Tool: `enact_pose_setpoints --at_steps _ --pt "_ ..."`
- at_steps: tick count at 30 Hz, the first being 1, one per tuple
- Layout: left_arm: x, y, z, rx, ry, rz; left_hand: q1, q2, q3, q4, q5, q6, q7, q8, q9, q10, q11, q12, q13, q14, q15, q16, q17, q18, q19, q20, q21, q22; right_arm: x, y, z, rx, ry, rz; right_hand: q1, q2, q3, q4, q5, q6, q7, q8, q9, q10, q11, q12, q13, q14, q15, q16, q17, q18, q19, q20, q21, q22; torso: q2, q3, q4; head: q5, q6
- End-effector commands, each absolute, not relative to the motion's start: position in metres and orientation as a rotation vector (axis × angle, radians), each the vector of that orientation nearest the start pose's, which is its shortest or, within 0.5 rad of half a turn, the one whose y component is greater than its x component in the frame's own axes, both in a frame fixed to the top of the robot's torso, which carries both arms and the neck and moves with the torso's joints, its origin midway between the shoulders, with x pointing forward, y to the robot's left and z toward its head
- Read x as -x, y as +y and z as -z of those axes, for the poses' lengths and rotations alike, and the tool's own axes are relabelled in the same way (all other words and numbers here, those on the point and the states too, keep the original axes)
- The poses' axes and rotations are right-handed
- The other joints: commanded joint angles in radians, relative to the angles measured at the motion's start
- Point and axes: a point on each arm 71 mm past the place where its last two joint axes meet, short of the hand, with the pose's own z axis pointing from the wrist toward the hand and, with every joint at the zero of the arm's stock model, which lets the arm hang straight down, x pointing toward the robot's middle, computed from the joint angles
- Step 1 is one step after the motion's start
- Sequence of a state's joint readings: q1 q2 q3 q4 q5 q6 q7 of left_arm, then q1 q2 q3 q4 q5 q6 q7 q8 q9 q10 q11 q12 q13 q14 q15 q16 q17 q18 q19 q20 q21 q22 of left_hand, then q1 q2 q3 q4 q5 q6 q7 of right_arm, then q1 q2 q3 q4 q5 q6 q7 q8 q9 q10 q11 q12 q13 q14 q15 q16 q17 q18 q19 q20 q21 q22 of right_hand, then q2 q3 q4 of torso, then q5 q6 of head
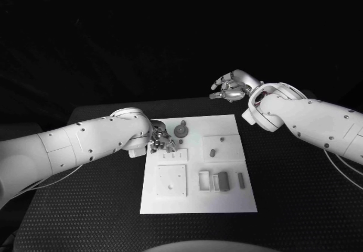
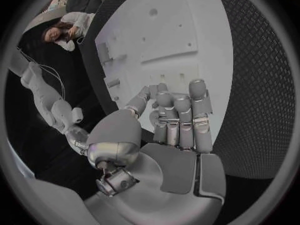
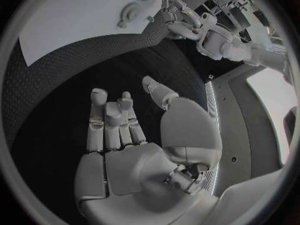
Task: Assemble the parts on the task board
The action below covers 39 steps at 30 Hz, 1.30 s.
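you have one white board point(image 1: 227, 199) in the middle of the black table point(image 1: 91, 210). your left hand point(image 1: 161, 138) sits over the board's far left part, fingers curled together; you cannot tell whether it pinches anything. one round grey part point(image 1: 181, 130) lies just beside it. three small grey parts point(image 1: 223, 181) lie near the board's right side. your right hand point(image 1: 231, 86) hovers beyond the far right corner, fingers half curled, holding nothing.

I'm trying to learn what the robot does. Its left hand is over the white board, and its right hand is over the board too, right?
Not quite. The left hand is over the white board, but the head view shows the right hand raised beyond the board's far edge, holding nothing.
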State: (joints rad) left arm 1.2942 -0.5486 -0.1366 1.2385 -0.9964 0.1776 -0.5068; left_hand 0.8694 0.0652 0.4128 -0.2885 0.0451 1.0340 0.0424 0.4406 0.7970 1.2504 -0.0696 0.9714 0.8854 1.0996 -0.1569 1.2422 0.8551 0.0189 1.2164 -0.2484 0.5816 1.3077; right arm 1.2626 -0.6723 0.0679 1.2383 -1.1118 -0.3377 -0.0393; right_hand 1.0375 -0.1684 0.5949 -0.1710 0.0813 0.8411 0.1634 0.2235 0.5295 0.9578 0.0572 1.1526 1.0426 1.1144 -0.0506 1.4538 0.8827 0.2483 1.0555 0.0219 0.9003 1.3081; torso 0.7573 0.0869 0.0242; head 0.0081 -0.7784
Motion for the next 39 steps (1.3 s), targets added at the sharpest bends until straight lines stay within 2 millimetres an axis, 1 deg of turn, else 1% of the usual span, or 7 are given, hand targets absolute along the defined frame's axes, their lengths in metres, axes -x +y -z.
enact_pose_setpoints --at_steps 1,11,18,27,31,33,39 --pt "-0.525 0.149 0.229 0.103 2.416 0.350 0.073 0.086 -0.007 -0.001 0.003 -0.009 -0.001 0.005 0.036 -0.008 0.000 0.007 -0.001 -0.010 0.001 0.006 -0.002 0.010 -0.009 -0.001 -0.005 0.022 -0.558 -0.200 0.131 -0.218 1.562 -0.791 -0.009 -0.001 -0.003 0.004 -0.003 0.000 0.006 -0.007 -0.001 -0.009 0.000 0.004 -0.002 -0.005 0.001 -0.002 -0.001 0.013 -0.002 -0.004 -0.006 0.018 -0.002 0.0004 0.0021 -0.001 -0.004" --pt "-0.526 0.139 0.229 0.086 2.405 0.339 0.072 0.098 -0.017 -0.001 0.003 -0.020 -0.001 0.010 0.072 -0.015 0.000 0.016 0.000 -0.015 0.000 0.016 -0.005 0.010 -0.010 -0.001 0.000 0.022 -0.559 -0.200 0.131 -0.218 1.563 -0.791 -0.010 -0.001 -0.003 0.005 -0.003 0.000 0.006 -0.007 -0.001 -0.009 0.000 0.004 -0.002 -0.005 0.001 -0.002 -0.001 0.013 -0.002 -0.004 -0.006 0.018 -0.001 -0.0004 0.0017 -0.004 -0.006" --pt "-0.525 0.135 0.230 0.038 2.433 0.308 0.060 0.117 -0.026 0.000 0.003 -0.034 0.001 0.016 0.114 -0.028 0.002 0.024 0.001 -0.023 -0.002 0.024 -0.009 0.009 -0.015 -0.001 0.003 0.022 -0.559 -0.200 0.132 -0.218 1.563 -0.791 -0.010 -0.001 -0.003 0.005 -0.003 0.000 0.006 -0.007 -0.001 -0.009 0.000 0.004 -0.002 -0.005 0.001 -0.002 -0.001 0.013 -0.002 -0.004 -0.006 0.018 -0.001 -0.0010 0.0022 -0.005 -0.010" --pt "-0.526 0.133 0.229 -0.015 2.406 0.273 0.054 0.146 -0.033 -0.001 0.003 -0.057 -0.003 0.054 0.231 -0.051 0.000 0.048 0.006 -0.035 -0.005 0.047 -0.014 0.009 -0.021 -0.004 0.014 0.023 -0.559 -0.199 0.132 -0.219 1.564 -0.793 -0.013 -0.001 -0.003 0.007 -0.003 -0.001 0.006 -0.007 -0.002 -0.009 0.000 0.004 -0.002 -0.005 0.001 -0.002 -0.001 0.013 -0.002 -0.003 -0.006 0.018 0.000 -0.0009 0.0017 -0.006 -0.012" --pt "-0.525 0.131 0.229 -0.025 2.410 0.273 0.053 0.138 0.012 0.012 0.003 -0.076 -0.008 0.089 0.320 -0.063 -0.001 0.065 0.006 -0.041 -0.007 0.061 -0.019 0.006 -0.021 -0.005 0.019 0.022 -0.559 -0.199 0.132 -0.219 1.564 -0.794 -0.013 -0.001 -0.003 0.008 -0.003 -0.001 0.006 -0.007 -0.002 -0.009 0.000 0.004 -0.002 -0.005 0.001 -0.002 -0.001 0.013 -0.002 -0.003 -0.006 0.018 0.000 -0.0014 0.0026 -0.006 -0.013" --pt "-0.525 0.130 0.229 -0.033 2.410 0.271 0.037 0.143 0.031 0.014 0.004 -0.091 -0.006 0.107 0.366 -0.074 -0.002 0.080 0.008 -0.050 -0.006 0.070 -0.021 0.005 -0.024 -0.006 0.024 0.023 -0.560 -0.198 0.132 -0.218 1.565 -0.795 -0.014 -0.001 -0.003 0.008 -0.003 -0.001 0.006 -0.007 -0.002 -0.009 0.000 0.004 -0.002 -0.005 0.001 -0.002 -0.001 0.013 -0.002 -0.003 -0.006 0.018 -0.001 -0.0016 0.0030 -0.005 -0.014" --pt "-0.525 0.130 0.229 -0.035 2.409 0.269 0.010 0.159 0.046 0.014 0.003 -0.107 -0.005 0.132 0.421 -0.091 -0.002 0.099 0.008 -0.063 -0.006 0.086 -0.024 0.003 -0.033 -0.006 0.031 0.023 -0.560 -0.197 0.133 -0.218 1.566 -0.796 -0.015 -0.001 -0.003 0.009 -0.003 -0.001 0.006 -0.007 -0.002 -0.009 0.001 0.004 -0.002 -0.005 0.001 -0.002 -0.001 0.013 -0.003 -0.003 -0.006 0.018 -0.001 -0.0014 0.0030 -0.005 -0.014"
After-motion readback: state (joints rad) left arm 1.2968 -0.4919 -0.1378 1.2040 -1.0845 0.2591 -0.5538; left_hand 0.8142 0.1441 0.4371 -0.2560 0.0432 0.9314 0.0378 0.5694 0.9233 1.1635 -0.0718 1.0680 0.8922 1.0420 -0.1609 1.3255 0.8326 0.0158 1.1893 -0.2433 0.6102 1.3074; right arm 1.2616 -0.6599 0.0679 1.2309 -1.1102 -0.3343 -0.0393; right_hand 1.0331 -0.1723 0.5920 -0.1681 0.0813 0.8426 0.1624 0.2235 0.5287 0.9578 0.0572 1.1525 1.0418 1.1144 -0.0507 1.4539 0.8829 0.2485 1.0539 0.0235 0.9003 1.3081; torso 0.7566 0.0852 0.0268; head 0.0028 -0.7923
